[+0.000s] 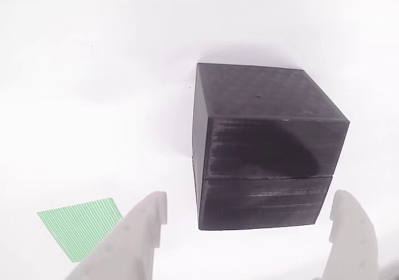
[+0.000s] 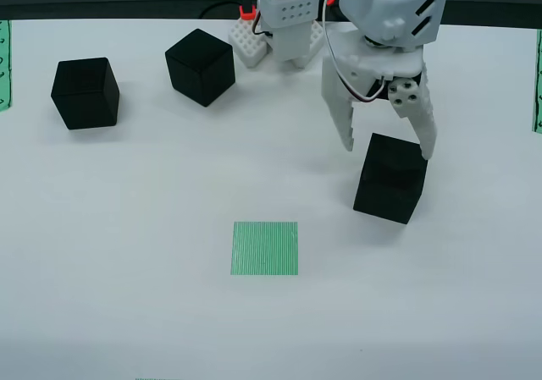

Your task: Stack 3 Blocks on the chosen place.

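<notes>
While the claw (image 2: 389,147) is hanging spread over the nearest block (image 2: 390,179), we are judging the first pick to be in hand, with nothing gripped yet. Seen from the view that rides on the claw, both white fingertips (image 1: 146,221) are flanking the block (image 1: 265,146), one to each side, and we are seeing a gap at each, so no contact yet. From the fixed front view, one finger is sitting just beside the cube's top right edge and the other is standing off its left side.

Nearer the camera in that view, the chosen place (image 2: 265,247), a green striped square, is lying bare on the white desk (image 2: 127,270), to the left of this block and apart from it. Farther back, two more blocks are waiting at upper left: one (image 2: 201,65) near the arm's base, one (image 2: 85,92) farther left.

Next, we are expecting the move to call for lowering, closing evenly on opposite faces, then lifting and carrying left to the square.
</notes>
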Controlling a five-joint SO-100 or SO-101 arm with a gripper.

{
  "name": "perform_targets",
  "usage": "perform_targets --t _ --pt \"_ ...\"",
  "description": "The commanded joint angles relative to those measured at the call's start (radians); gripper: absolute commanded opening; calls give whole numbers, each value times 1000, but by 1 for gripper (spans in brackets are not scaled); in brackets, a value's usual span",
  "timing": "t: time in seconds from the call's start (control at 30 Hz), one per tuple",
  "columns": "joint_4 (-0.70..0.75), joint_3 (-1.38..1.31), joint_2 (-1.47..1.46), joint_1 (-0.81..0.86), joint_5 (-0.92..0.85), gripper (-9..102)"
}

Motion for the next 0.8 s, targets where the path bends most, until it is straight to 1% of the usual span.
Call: perform_targets --t 0.0,0.27,0.5,0.77 --pt "-17 -55 -34 -21 14 32" --pt "-44 -75 -100 -46 44 32" --pt "-94 -38 -143 -64 49 31" --pt "-95 -15 -133 -78 89 14"
